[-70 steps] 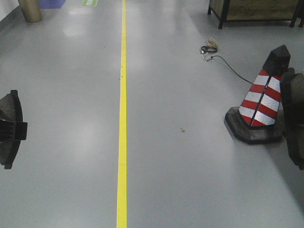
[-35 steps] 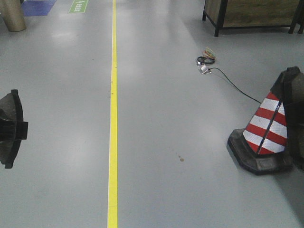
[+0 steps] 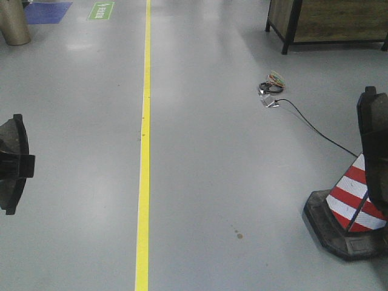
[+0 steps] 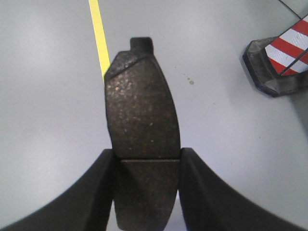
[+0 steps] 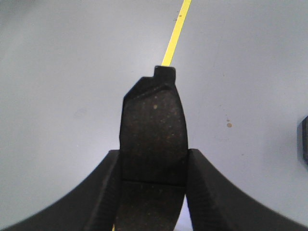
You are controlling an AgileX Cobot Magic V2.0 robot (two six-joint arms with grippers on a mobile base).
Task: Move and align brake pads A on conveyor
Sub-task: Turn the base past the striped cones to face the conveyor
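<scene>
Two brake pads A are held above the grey floor. In the left wrist view a dull grey-brown pad (image 4: 142,110) with a centre groove stands between the black fingers of my left gripper (image 4: 147,154), which is shut on its sides. My right gripper (image 5: 153,158) is shut the same way on a second pad (image 5: 153,125). In the front view these pads show as dark shapes at the left edge (image 3: 12,165) and right edge (image 3: 374,151). The conveyor is out of view.
A yellow floor line (image 3: 143,151) runs ahead. A red-and-white traffic cone (image 3: 351,209) stands at the right, close to the right pad. A cable with a small coil (image 3: 271,88) lies beyond it. A wooden crate on black legs (image 3: 333,18) is at the back right, a column base (image 3: 13,24) back left.
The whole floor scene has slid down and toward me in the front view; the cone has shifted right and lower, partly behind the right pad. Both pads stay gripped in the same places.
</scene>
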